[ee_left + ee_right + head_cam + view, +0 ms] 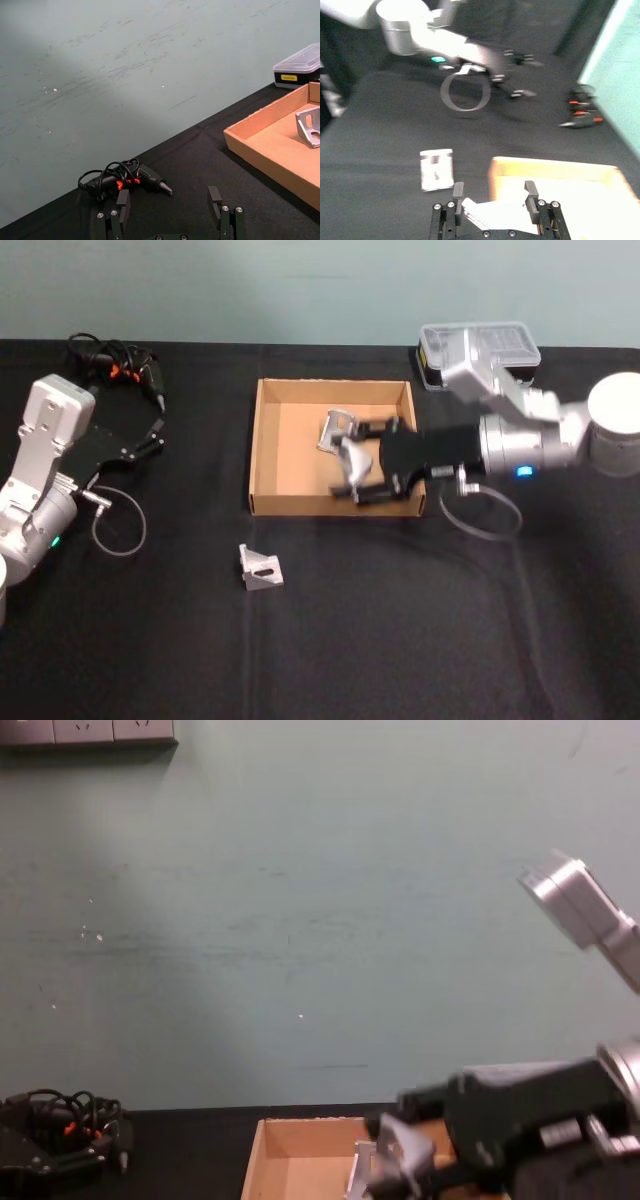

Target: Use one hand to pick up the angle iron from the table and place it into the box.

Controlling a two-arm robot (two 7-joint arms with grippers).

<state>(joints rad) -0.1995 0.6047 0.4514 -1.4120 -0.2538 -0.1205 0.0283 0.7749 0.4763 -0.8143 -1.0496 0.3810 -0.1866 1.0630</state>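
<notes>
The right gripper (pixel 360 462) hangs over the cardboard box (pixel 300 504), reaching in across its right wall, its fingers part-way closed and, as far as I can judge, pinching an angle iron (pixel 388 1156) that spans the gap between them. In the chest view the piece sits tilted at the fingertips, about level with the box rim, so the floor is straight below it and the next move looks like a short lowering and a release. The held piece's long axis runs from finger to finger, near to far across the box. Just beyond the far finger a second angle iron (pixel 336 430) lies on the box floor toward the back wall, close enough that a drop may land against it; keeping to the near half would avoid that. Outside the box, a third angle iron (pixel 260 567) stands on the black table (pixel 400 620), just in front of the box's near-left corner, toward the robot and to the left of the right gripper. It lies roughly between the two arms, though the right gripper is the nearer one. The left gripper (pixel 153 437) is parked well off at the table's left side, fingers spread wide, pointing at a glue gun (pixel 145 176) with a coiled cord by the back wall.
</notes>
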